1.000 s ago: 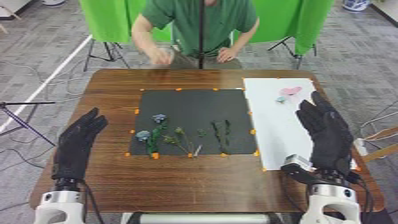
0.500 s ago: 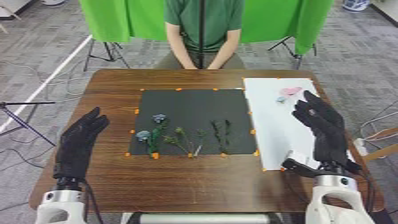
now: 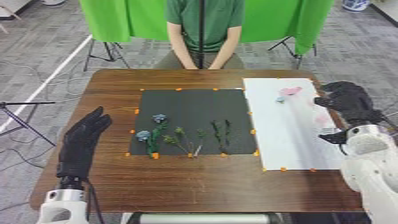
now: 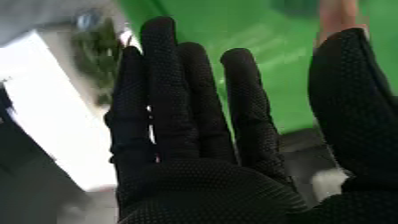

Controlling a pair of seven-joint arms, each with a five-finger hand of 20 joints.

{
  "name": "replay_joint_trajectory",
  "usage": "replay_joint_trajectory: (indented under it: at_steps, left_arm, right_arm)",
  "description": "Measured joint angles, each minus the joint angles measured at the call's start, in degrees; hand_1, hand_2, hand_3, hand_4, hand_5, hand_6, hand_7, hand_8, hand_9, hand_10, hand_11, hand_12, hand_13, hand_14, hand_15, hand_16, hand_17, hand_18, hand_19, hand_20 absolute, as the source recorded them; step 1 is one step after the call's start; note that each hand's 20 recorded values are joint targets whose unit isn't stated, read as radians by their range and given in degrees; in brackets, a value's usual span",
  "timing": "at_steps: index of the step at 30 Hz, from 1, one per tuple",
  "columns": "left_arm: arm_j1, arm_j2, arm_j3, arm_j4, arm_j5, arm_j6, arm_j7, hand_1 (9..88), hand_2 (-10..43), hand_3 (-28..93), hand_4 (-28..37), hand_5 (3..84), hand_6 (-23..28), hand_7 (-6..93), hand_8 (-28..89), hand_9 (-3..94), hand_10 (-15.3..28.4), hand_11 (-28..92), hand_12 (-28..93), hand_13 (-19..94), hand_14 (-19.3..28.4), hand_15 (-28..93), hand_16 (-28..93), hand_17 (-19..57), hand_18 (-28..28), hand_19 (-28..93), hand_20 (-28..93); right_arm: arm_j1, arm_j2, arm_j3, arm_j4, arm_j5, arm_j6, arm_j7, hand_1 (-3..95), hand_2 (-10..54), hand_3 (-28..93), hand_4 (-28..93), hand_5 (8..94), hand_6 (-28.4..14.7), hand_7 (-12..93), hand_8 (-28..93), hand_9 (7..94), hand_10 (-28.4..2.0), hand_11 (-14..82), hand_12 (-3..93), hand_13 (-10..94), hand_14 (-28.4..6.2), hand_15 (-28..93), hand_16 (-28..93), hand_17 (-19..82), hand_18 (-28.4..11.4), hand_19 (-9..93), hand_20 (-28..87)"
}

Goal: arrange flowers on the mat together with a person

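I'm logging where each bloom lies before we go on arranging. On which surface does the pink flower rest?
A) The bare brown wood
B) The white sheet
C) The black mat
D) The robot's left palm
B: the head view shows the pink flower on the far part of the white sheet, near a small blue flower and to the right of the black mat.

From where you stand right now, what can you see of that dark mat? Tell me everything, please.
The dark mat looks smooth and matte, rectangular, and lies flat on the brown wooden table, just left of a white sheet. Small orange marks dot its edges. On its near part lie blue flowers at the left, thin green sprigs mid-way and darker green stems at the right.
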Motion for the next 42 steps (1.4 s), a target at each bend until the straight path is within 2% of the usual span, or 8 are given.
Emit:
replay_joint_trajectory:
  at_steps: [9,17,22,25,27,31,35,42]
  left_arm:
    - [-0.3,-0.01,0.41,0.04,0.16,0.0,0.31,24.6,-9.5,66,-22.3,42.4,3.2,11.9,-6,42.4,12.2,13,15,33,15.0,9,3,3.7,9.4,1,15]
    - [-0.4,-0.07,0.49,0.04,0.2,-0.01,0.23,24.6,-9.5,66,-22.4,42.4,3.2,11.8,-6,42.4,12.2,13,15,33,15.0,9,3,3.7,9.4,1,15]
    - [-0.6,-0.07,0.5,0.1,0.2,-0.02,0.1,24.7,-9.5,66,-22.3,42.4,3.2,11.9,-6,42.4,12.3,13,15,33,15.1,9,3,3.7,9.3,1,15]
    - [-0.7,-0.07,0.53,0.11,0.2,-0.03,0.0,24.7,-9.5,66,-22.3,42.4,3.2,11.9,-6,42.4,12.3,13,15,33,14.9,9,3,3.7,9.3,1,15]
    - [-0.8,-0.07,0.53,0.12,0.2,-0.03,-0.03,24.7,-9.5,66,-22.2,42.4,3.2,11.9,-6,42.4,12.2,13,15,33,14.9,9,3,3.7,9.3,1,15]
    - [-0.9,-0.07,0.53,0.12,0.16,-0.04,-0.04,24.8,-9.5,66,-22.2,42.4,3.2,11.9,-6,42.3,12.3,13,15,33,14.9,9,3,3.7,9.3,1,15]
    - [-0.8,-0.15,0.47,0.1,0.12,-0.02,-0.06,24.7,-9.5,66,-22.3,42.4,3.2,12.0,-6,42.3,12.3,13,15,33,14.9,9,3,3.7,9.3,1,15]
    - [-0.3,-0.04,-0.18,-0.05,0.03,0.02,-0.19,24.7,-9.5,66,-22.3,42.3,3.2,11.9,-6,42.3,12.3,13,15,33,15.0,9,3,3.7,9.3,1,15]
  right_arm:
    - [6.7,3.1,-3.3,7.3,-13.9,-12.9,0.9,34.8,-9.5,71,-28,56.3,2.2,17,-11,69.4,-14.3,21.1,20.0,74,-9.7,42,23,36,-19.3,75,45]
    - [7.3,2.5,-4.9,9.5,-10.8,-17.4,2.0,38.8,-9.5,67,-28,58.4,2.5,16,-11,77.2,-12.2,17.1,17.2,87,-5.2,41,26,48,-17.4,83,42]
    - [8.0,2.1,-7.0,12.2,-11.7,-17.2,1.9,47.8,-9.5,64,-28,64.3,4.5,18,-12,84.0,-10.1,15.5,19.7,93,-3.0,41,29,53,-15.8,89,37]
    - [8.1,1.9,-7.9,13.2,-13.6,-14.8,1.7,62.1,-9.5,48,-24,74.1,4.7,19,-2,91.1,-8.2,7.2,29.4,94,-1.5,48,26,57,-14.9,93,35]
    - [8.1,1.9,-8.8,14.1,-15.0,-11.6,1.8,66.4,-9.5,48,-23,81.9,3.6,19,4,93.4,-7.4,9.6,30.8,94,-0.8,53,23,60,-14.1,93,36]
    - [8.0,1.8,-10.4,15.8,-15.3,-5.0,2.1,67.2,-9.5,51,-24,85.4,2.8,19,6,93.7,-7.7,14.7,30.1,94,-0.6,56,21,62,-13.8,93,37]
    - [7.6,1.9,-10.6,15.2,-14.4,-4.1,3.1,66.4,-9.5,54,-24,86.1,2.6,19,7,93.7,-7.7,15.8,30.3,94,-0.4,57,21,62,-13.6,93,38]
    - [8.5,5.4,-12.2,3.5,-8.1,-4.5,5.6,65.4,-9.5,56,-25,86.7,2.9,19,7,93.7,-7.4,17.1,30.7,94,0.4,60,22,62,-13.5,93,42]
